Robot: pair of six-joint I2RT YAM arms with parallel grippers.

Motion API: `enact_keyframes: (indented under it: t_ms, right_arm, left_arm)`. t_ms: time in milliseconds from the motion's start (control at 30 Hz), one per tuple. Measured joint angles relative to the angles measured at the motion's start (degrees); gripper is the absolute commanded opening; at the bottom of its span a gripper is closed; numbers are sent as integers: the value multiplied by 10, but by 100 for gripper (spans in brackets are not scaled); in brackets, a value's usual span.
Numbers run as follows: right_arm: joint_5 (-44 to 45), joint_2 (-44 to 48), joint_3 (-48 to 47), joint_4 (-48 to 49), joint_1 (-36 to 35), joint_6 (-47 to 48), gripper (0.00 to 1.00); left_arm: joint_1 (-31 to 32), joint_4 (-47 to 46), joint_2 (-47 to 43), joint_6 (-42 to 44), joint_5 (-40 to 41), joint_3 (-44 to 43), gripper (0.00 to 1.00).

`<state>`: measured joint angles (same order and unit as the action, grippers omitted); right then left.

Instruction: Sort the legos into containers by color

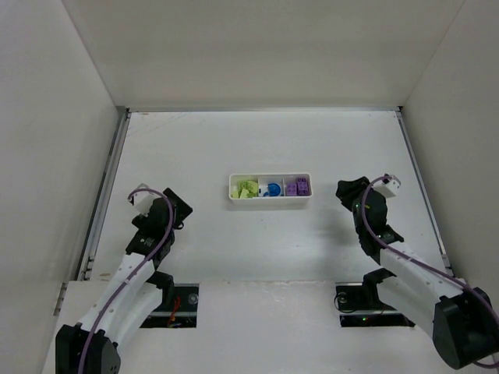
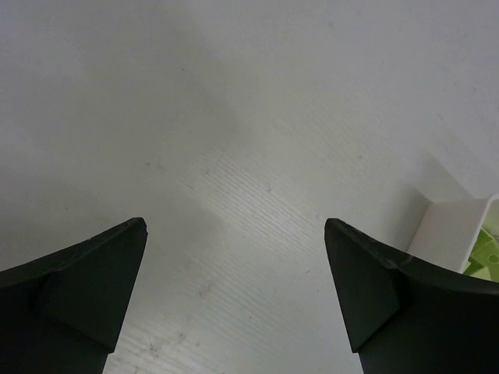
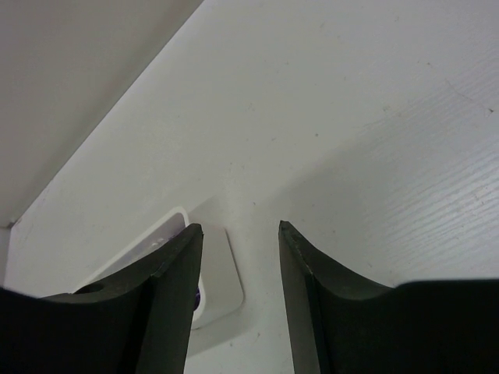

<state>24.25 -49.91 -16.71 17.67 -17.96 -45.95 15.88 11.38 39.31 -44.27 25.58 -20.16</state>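
Observation:
A small long white tray lies at the table's middle. Its left compartment holds lime green legos, its middle compartment blue legos and its right compartment purple legos. My left gripper is open and empty, well left of the tray. In the left wrist view its gripper stands over bare table, with the tray's corner and a bit of green at the right edge. My right gripper is open and empty, right of the tray. In the right wrist view its gripper is beside the tray's end.
White walls enclose the table on the left, back and right. A wall also shows in the right wrist view. The arm bases sit at the near edge.

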Motion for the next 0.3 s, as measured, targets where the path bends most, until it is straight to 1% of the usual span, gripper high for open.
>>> enact_keyframes:
  t_ms: [100,300]
  right_arm:
    - [1,-7,0,0,0,0,55]
    - [2,-7,0,3,0,0,55]
  left_arm:
    - [-1,20,0,-7,-8,0,100]
    - [23,30,7,-13,-21,-2,100]
